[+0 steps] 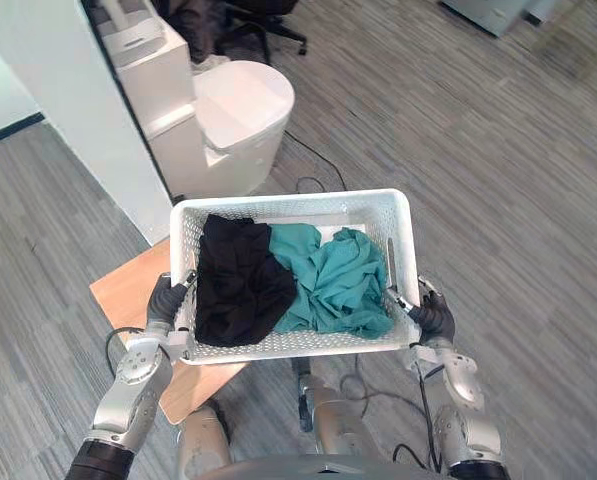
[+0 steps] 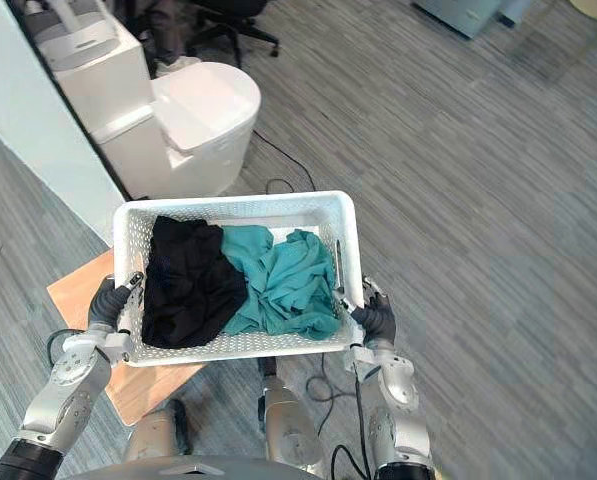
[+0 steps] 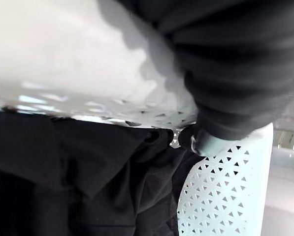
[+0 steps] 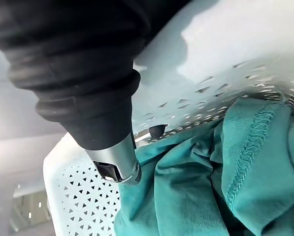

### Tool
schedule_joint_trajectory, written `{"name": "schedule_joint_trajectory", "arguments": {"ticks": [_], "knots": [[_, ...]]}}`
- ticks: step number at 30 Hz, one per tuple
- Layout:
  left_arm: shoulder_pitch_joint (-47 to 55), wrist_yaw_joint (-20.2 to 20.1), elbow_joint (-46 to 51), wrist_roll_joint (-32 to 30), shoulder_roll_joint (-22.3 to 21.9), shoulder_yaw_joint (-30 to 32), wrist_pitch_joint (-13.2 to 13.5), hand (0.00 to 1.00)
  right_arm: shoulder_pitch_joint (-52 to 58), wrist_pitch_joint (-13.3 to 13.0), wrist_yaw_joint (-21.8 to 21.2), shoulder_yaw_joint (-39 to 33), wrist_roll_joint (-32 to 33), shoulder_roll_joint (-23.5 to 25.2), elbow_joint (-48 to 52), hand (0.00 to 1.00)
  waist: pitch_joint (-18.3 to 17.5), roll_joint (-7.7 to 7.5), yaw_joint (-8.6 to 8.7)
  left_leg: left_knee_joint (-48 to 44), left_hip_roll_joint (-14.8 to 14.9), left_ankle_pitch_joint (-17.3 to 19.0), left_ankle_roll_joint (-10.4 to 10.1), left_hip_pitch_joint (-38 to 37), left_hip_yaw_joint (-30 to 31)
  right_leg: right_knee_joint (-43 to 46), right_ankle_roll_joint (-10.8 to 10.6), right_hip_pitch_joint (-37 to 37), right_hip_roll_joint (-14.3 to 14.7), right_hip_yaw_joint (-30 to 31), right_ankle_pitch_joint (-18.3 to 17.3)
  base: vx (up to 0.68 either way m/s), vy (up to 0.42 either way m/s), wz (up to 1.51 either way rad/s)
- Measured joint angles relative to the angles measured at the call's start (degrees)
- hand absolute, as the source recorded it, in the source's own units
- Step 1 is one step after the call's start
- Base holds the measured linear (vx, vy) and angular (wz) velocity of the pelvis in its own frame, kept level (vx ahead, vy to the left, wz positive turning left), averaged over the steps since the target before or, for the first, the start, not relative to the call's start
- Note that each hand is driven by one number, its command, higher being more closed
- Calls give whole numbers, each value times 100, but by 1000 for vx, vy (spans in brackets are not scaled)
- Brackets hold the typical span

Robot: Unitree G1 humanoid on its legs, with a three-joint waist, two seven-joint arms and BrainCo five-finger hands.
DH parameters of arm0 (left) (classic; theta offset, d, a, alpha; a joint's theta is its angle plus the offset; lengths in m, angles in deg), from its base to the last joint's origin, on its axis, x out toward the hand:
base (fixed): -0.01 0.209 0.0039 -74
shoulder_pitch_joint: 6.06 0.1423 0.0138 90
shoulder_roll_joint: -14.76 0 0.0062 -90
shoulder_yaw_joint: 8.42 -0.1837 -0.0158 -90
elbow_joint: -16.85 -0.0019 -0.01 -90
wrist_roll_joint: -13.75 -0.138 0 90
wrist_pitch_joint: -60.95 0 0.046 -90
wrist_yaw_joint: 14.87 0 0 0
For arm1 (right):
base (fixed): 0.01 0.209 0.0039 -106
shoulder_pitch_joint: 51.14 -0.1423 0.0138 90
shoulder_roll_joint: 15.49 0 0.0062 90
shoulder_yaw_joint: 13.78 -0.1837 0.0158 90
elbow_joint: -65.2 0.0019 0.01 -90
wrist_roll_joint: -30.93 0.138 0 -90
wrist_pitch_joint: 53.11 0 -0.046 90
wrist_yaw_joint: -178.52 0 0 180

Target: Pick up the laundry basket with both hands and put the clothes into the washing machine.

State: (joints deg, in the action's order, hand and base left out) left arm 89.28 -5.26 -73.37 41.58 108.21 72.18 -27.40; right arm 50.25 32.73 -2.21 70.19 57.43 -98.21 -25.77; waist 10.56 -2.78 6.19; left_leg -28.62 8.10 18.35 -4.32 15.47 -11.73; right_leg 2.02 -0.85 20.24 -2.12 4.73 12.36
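Grey striped floor (image 1: 498,150), white wall (image 1: 48,60) at left, low wooden table (image 1: 123,285), black office chair (image 1: 268,30) beyond.

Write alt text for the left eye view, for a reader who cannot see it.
From above, the left hand and right hand grip the short sides of a white laundry basket holding a black garment beside a teal garment. Beyond it stands a white machine with a round lid; a wooden board shows below the basket's left side.
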Motion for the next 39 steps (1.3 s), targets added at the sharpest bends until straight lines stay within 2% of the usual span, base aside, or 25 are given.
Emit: {"name": "schedule_joint_trajectory", "arguments": {"ticks": [1,2,3,5,7,8,9,12,13,14,15,16,19,20,21,22,23,24,25,27,30,32,34,36,39], "knots": [[36,0,-4,-56,-17,55,-7,100,59,67,22,-9,-92,87,1,100,-10,-40,3,119,-164,-6,143,-123,-104,-219,658,-19,-10,166,-32,-290,87,-171],[109,-7,-38,-133,-181,124,-9,100,36,81,62,-22,-227,101,-7,100,12,100,-93,538,-55,-112,393,-420,-597,-212,1132,1,-141,-808,-963,-330,65,-231],[186,-25,-60,-167,-250,270,-34,100,-46,56,74,-5,-227,167,11,100,35,185,-115,670,178,-241,393,-661,-1201,1045,973,242,-407,-1781,-1231,-265,55,-212],[236,-118,-56,-167,-310,245,-36,100,0,74,89,-66,-313,160,-21,100,19,183,-120,686,241,-259,359,-1006,-1711,2391,858,56,-845,-2600,-1716,-114,19,-152],[361,-170,-55,-166,-410,268,-38,100,-28,61,91,-75,-496,157,-24,100,-204,192,-158,646,341,-199,353,-1048,-2196,2700,745,-295,-1141,-3127,-2244,-81,-86,-141],[366,-170,-52,-164,-460,290,-37,100,-137,60,109,-76,-657,145,-39,100,-259,200,-209,522,510,-171,297,-1031,-2541,2578,481,-463,-1278,-3437,-2444,-47,-156,-159],[365,-165,-55,-159,-491,302,-45,100,-265,64,128,-59,-687,143,-124,100,-277,310,-238,188,811,-92,188,-925,-2798,2382,341,-422,-1106,-3736,-2092,-23,-190,-156],[324,-167,-144,-161,-528,176,-151,100,-317,133,250,-32,-998,101,-239,100,-353,426,-263,434,1118,-203,39,-1059,-2922,1685,223,-400,-383,-3507,-1513,14,-191,-144],[258,-171,-300,-161,-529,110,-153,100,-242,148,260,-47,-1114,94,-235,100,-381,398,-261,587,1194,-269,-47,-1255,-3243,1424,105,-430,-214,-3510,-1425,29,-178,-115],[240,-171,-372,-160,-528,95,-158,100,-211,162,260,-45,-1120,108,-236,100,-434,359,-240,624,1233,-355,-151,-1322,-3443,1287,7,-442,-206,-3593,-1579,64,-219,-101],[106,-176,-600,-160,-581,68,-159,100,-185,164,273,-50,-1120,85,-245,100,-440,340,-172,573,1263,-424,-248,-1397,-3614,1699,271,-368,-515,-4061,-2062,103,-188,-81],[52,-179,-802,-160,-588,40,-170,100,-146,205,274,-40,-1118,72,-274,100,-451,310,-163,465,1311,-439,-298,-1527,-3744,1934,352,-368,-614,-4259,-2071,114,-181,-74],[122,-194,-1025,-160,-597,65,-180,100,-35,212,271,145,-1000,39,-289,100,-475,433,-244,-42,1855,-436,-293,-1699,-3679,1643,592,-587,27,-3929,-2017,106,-236,-93],[198,-197,-1023,-159,-601,104,-181,100,-6,210,270,261,-781,-60,-303,100,-472,451,-337,-501,2203,-467,-156,-1780,-3645,1480,709,-734,355,-3731,-2018,122,-235,-114],[304,-226,-1014,-159,-621,180,-181,100,2,206,267,404,-615,-179,-334,100,-460,460,-396,-1159,2592,-613,370,-1736,-3450,1291,780,-967,654,-3544,-2018,113,-223,-111],[378,-237,-1005,-158,-645,215,-181,100,14,204,265,453,-587,-214,-336,100,-457,457,-437,-1546,2767,-694,801,-1633,-3265,1186,824,-1097,764,-3438,-2029,73,-184,-99],[524,-243,-976,-159,-724,266,-180,100,5,183,266,528,-555,-313,-338,100,-440,482,-512,-2370,2924,-613,1473,-1328,-2622,1047,860,-1331,947,-3234,-2049,50,-138,-85],[655,-243,-941,-165,-785,302,-179,100,2,183,270,533,-555,-359,-342,100,-437,479,-585,-2880,2544,-465,1361,-772,-1537,939,800,-1518,983,-3093,-2083,53,-112,-90],[840,-240,-890,-165,-922,355,-178,100,-30,184,269,574,-554,-422,-351,100,-429,480,-699,-3052,1945,-311,1082,-361,-712,806,801,-1675,986,-2902,-2082,76,-47,-71],[1149,-229,-702,-170,-1035,470,-177,100,-63,184,268,715,-554,-437,-365,100,-411,481,-923,-2874,1274,-115,753,12,-235,607,782,-1897,1003,-2647,-2055,117,7,-65],[1232,-222,-642,-208,-954,550,-174,100,-90,193,267,864,-555,-437,-367,100,-391,499,-1013,-1887,788,11,587,481,-550,197,715,-2233,1030,-2670,-2014,173,22,8],[1231,-208,-501,-218,-976,580,-174,100,-189,192,278,863,-554,-471,-367,100,-397,508,-1042,-928,516,-37,551,699,-862,-9,689,-2326,1026,-2757,-1999,220,27,34],[1185,-135,-460,-227,-1097,692,-172,100,-399,194,331,891,-554,-509,-366,100,-403,514,-1093,168,177,-409,527,845,-910,-153,648,-2463,1009,-2789,-1980,350,41,14],[1180,-14,-400,-229,-1228,730,-173,100,-598,194,421,895,-555,-509,-371,100,-407,512,-1157,545,-25,-860,543,831,-868,-173,508,-2574,926,-2686,-2065,357,70,-15],[1236,27,-85,-360,-1439,820,-172,100,-799,185,502,822,-548,-484,-525,100,-463,506,-1262,531,-178,-1282,986,602,-896,311,25,-2632,656,-2404,-2487,445,169,-36]]}}
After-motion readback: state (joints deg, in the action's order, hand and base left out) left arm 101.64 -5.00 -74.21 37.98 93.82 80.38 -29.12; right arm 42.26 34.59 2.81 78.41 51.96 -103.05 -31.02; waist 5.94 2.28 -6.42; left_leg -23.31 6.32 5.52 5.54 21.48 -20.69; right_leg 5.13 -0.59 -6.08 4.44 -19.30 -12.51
